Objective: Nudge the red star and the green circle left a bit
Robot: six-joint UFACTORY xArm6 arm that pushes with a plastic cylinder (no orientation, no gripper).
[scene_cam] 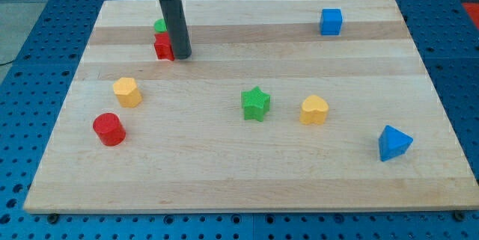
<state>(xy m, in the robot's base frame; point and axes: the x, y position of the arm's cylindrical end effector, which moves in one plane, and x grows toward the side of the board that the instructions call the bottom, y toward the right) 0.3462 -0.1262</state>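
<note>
Pressing in at the view's top left, my tip sits right against the right-hand side of the red star, with the green circle tucked just behind it, towards the view's top, the two apparently touching. Both blocks are partly hidden by the dark rod, so the star's points and the circle's outline can't be fully made out.

Now the danger! The tip looks to bear on the red star only, and low on its right side at that. A push from here could spin the star or slip it out towards the view's bottom, leaving the green circle behind. The circle, if it rolls off the star's shoulder, may drift up towards the top edge of the wooden board, which is near. And "a bit" is the order: too long a stroke would carry the pair too far towards the left edge.

As for a claw: there isn't one. This arm ends in a plain rod, nothing to open, nothing to close, holding nothing, just touching or all but touching the star.

Elsewhere, well apart from the action: a yellow block and a red cylinder at lower left, a green star and a yellow heart mid-board, a blue cube at top right, a blue pyramid-like block at lower right.
</note>
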